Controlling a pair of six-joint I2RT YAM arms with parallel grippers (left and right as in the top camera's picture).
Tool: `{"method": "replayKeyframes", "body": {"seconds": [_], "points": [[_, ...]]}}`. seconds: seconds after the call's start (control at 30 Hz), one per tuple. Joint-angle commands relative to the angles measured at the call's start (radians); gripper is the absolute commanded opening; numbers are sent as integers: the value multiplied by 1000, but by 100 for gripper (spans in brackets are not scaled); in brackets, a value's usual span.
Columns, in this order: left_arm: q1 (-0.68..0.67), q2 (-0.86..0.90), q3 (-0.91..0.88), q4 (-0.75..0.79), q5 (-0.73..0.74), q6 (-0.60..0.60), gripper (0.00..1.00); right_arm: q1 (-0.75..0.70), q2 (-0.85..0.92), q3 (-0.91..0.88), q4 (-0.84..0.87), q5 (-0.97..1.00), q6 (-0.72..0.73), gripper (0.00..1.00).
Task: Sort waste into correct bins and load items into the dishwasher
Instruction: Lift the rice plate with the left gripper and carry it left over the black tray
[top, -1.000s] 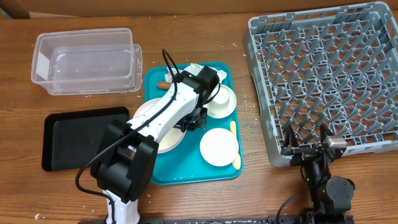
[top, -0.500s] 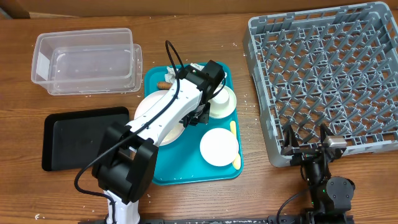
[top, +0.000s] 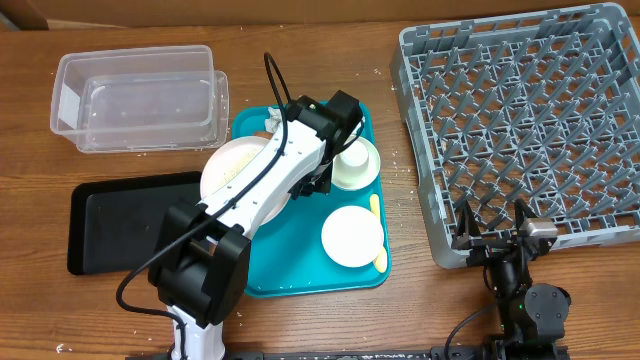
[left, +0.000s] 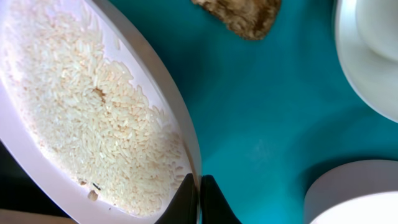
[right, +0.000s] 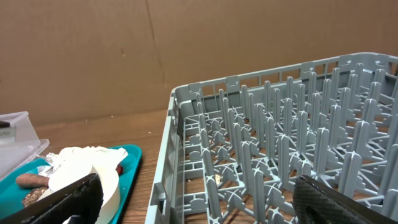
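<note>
My left gripper is shut on the rim of the pale dinner plate, which holds loose white rice. In the overhead view the plate is held tilted over the left part of the teal tray, near the clear tub and above the black tray. The brown food lump lies on the teal tray. The white bowl with the cup, the small white dish, the yellow spoon and the napkin are on the teal tray. My right gripper is open and empty at the front edge of the grey dish rack.
The teal serving tray sits in the middle of the wooden table. The right wrist view shows the rack's pegs, the napkin and the food stick. A cardboard wall stands behind the table.
My left gripper has lifted the plate and moved it up and left toward the clear tub. The plate now partly covers the food stick in the overhead view. The right arm has not moved.
</note>
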Motion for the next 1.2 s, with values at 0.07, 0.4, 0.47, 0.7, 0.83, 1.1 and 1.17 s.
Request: {"method": "replayKeyframes", "body": {"seconds": [0.07, 0.4, 0.47, 0.7, 0.83, 1.1, 1.17], "points": [[-2, 8, 59, -50, -64, -127, 4, -3, -7, -11, 8, 10, -1, 100], [65, 2, 60, -98, -63, -227, 4, -3, -7, -11, 8, 10, -1, 100], [93, -2, 60, -110, -63, -243, 4, -3, -7, -10, 8, 10, -1, 100], [202, -43, 61, -116, -40, -245, 4, -3, -7, -11, 8, 10, -1, 100], [276, -96, 61, -105, -1, -244, 4, -3, -7, -11, 8, 10, -1, 100], [465, -169, 61, -51, 175, -198, 4, -3, -7, -10, 8, 10, -1, 100], [505, -169, 61, -52, 209, -198, 4, -3, -7, -11, 8, 10, -1, 100]]}}
